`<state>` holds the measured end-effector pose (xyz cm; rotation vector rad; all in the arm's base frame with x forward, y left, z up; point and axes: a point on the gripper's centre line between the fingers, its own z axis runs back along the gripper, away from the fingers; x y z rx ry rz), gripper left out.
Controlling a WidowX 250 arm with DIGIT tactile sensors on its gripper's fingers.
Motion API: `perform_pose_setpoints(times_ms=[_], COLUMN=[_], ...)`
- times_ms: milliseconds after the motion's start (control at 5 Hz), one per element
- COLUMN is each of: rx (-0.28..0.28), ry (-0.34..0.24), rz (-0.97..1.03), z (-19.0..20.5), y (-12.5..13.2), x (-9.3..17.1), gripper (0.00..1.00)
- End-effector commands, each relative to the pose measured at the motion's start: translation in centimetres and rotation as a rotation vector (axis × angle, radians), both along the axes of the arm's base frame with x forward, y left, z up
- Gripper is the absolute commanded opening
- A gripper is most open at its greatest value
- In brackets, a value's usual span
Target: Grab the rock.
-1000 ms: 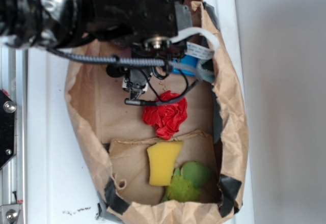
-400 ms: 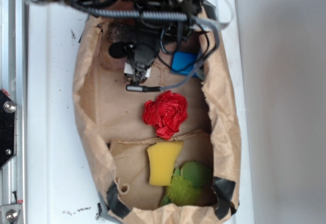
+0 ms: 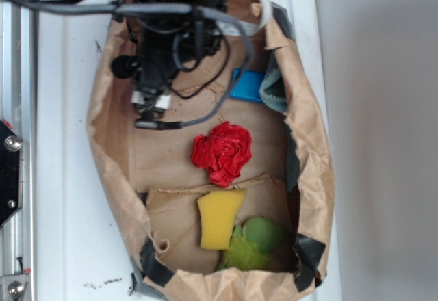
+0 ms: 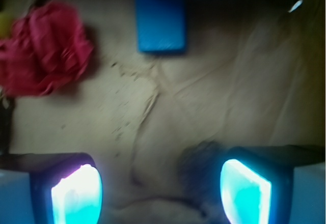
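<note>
Nothing grabbed yet. Pincer (image 4: 162, 191) is spread wide, both lit pads (image 4: 76, 196) apart with bare paper between them, holding nothing.

Rock (image 4: 201, 165): wrist view shows a dark, blurred lump at about 5 o'clock in frame, touching or just beside the inner edge of the right-hand pad. I take that to be the rock, but the blur is heavy, so it's probably rather than surely. In the exterior view the arm and cables cover that spot, at about 11 o'clock in the bag (image 3: 311, 178); rock not visible there.

Other stuff, none of it the target:
- blue block (image 4: 161, 18) at 12 o'clock in wrist view, well apart from the pads
- red cloth ball (image 4: 43, 56) at 10 o'clock in wrist view, mid-bag in exterior
- yellow sponge (image 3: 219, 219) and green toy (image 3: 253, 245) at 6 o'clock in the bag, far from the arm

Status, my read: approach mostly done, pincer is low over the bag floor near the rock. Left to do: shift sideways so the rock sits between the pads rather than against one, drop a bit, clamp, lift. As lined up now a clamp could just nudge the rock aside.
</note>
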<state>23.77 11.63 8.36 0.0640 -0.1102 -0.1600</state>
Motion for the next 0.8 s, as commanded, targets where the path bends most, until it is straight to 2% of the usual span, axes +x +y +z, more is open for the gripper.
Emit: perform_pose_setpoints(times_ms=[0,400,600], rx=[0.056,0.076,0.089], ry=[-0.098,-0.079,-0.068], rz=[0.022,0.08,0.098], z=[0.3,0.5,0.2], y=[-0.5,-1.3,-0.9], x=[-0.7,2.6,3.7], gripper=[1.0,1.0,1.0])
